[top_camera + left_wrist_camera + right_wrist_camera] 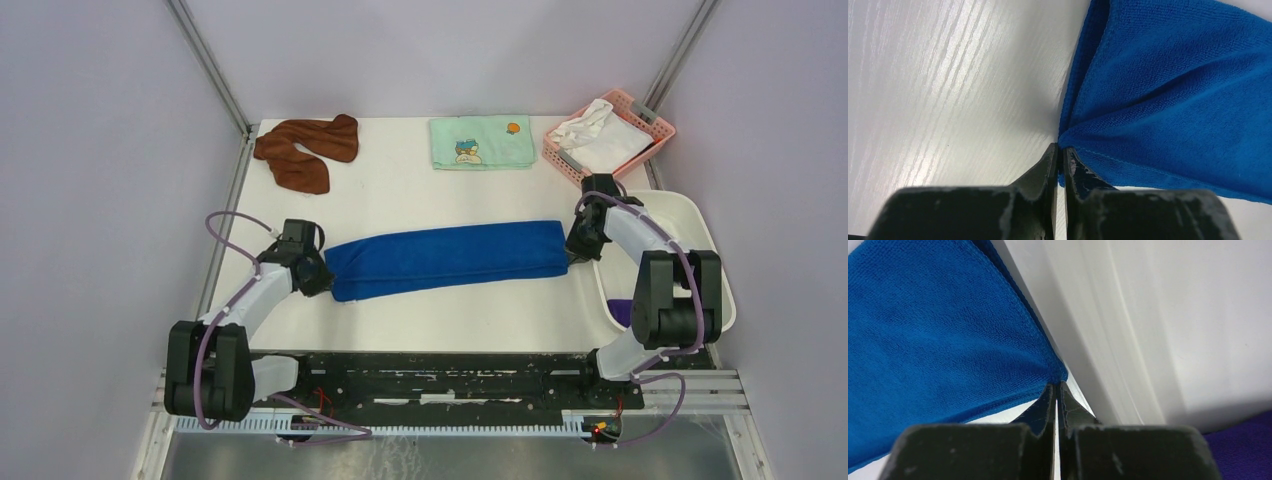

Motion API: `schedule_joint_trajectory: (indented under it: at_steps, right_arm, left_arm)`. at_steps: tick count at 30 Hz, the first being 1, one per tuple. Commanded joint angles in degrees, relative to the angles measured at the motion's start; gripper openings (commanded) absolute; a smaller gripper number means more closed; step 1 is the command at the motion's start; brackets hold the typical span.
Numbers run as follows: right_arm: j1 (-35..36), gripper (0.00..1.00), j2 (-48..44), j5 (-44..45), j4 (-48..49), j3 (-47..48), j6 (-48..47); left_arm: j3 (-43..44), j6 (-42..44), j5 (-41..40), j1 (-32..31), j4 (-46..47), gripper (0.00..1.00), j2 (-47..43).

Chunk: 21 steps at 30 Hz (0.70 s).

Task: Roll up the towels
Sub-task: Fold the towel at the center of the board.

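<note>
The royal blue towel [445, 258] lies folded into a long band across the middle of the table. My left gripper [322, 272] is at its left end, shut on a corner of the blue towel [1173, 90], with cloth pinched between the tips of the left gripper [1060, 147]. My right gripper [578, 250] is at the right end, and the wrist view shows the right gripper [1056, 385] shut on the far corner of the blue towel [938, 340]. The rust-brown towel [305, 150] lies crumpled at the back left. The dark purple towel [620, 312] sits in the white bin.
A white bin [700, 225] stands at the right edge, close beside my right gripper. A pink basket [657, 126] holding a white cloth [600, 138] is at the back right. A pale green cartoon-print towel [482, 142] lies flat at the back middle.
</note>
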Motion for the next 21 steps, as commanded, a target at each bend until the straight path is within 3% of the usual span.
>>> schedule_joint_trajectory:
  at_steps: [1,15,19,21]
  right_arm:
    - [-0.6,0.05,-0.73,2.18,0.63,0.23,0.3]
    - [-0.58,0.08,-5.37,2.05,-2.9,1.01,-0.26]
    - [-0.6,0.1,-5.17,1.34,-2.54,-0.88,-0.36]
    - [-0.58,0.12,-4.71,0.95,-2.26,-1.65,-0.36]
  left_arm:
    - [0.48,-3.29,-1.45,0.4,1.83,0.15,-2.39]
    - [-2.02,-5.61,-2.56,0.42,-0.72,0.09,-10.92]
    - [-4.45,-7.6,-1.43,0.4,-0.73,0.12,-11.5]
    - [-5.45,-8.76,-1.27,0.38,-0.75,0.18,-12.09]
